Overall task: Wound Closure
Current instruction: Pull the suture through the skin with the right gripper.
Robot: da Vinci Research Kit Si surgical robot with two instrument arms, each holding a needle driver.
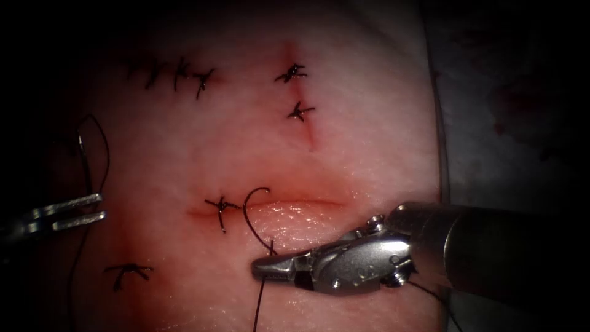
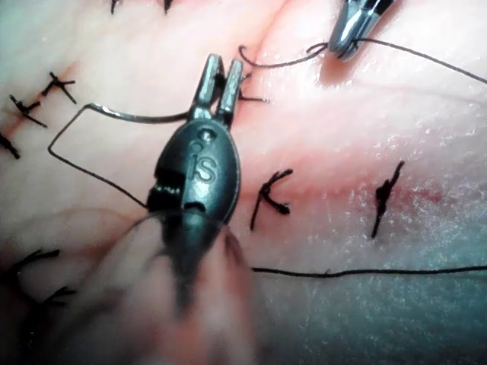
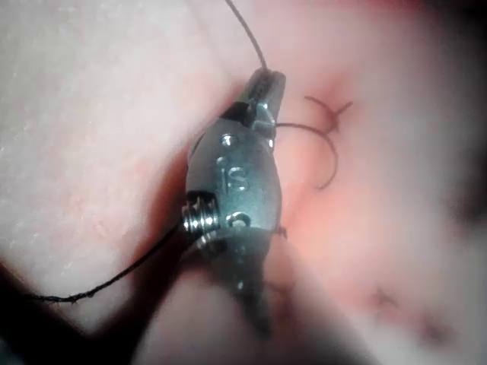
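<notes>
So far I see one knot (image 1: 222, 206) on the horizontal cut (image 1: 295, 204), the rest gaping, while my right tool (image 1: 270, 266) clamps the thread (image 1: 249, 212) and my left tool (image 1: 92, 208), at frame left, has jaws apart, with the needle (image 2: 141, 116) caught in them near their base.

Surgical training lab, bench setup w/ no patient. Evidence: slab of pale pink tissue (image 1: 344, 154) lying on a grey cloth (image 1: 510, 92), edge of slab visible at right. Several separate cuts in it, some closed w/ dark knotted stitches (image 1: 294, 74), one horizontal cut (image 1: 289, 204) part-closed. Two metal wristed robot tools: left end effector (image 1: 92, 208) and right end effector (image 1: 264, 267), stamped "IS" per wrist views. Black suture thread (image 1: 252, 215) loops over the surface. Strong spot lighting, dark surround, typical endoscope rig.
</notes>
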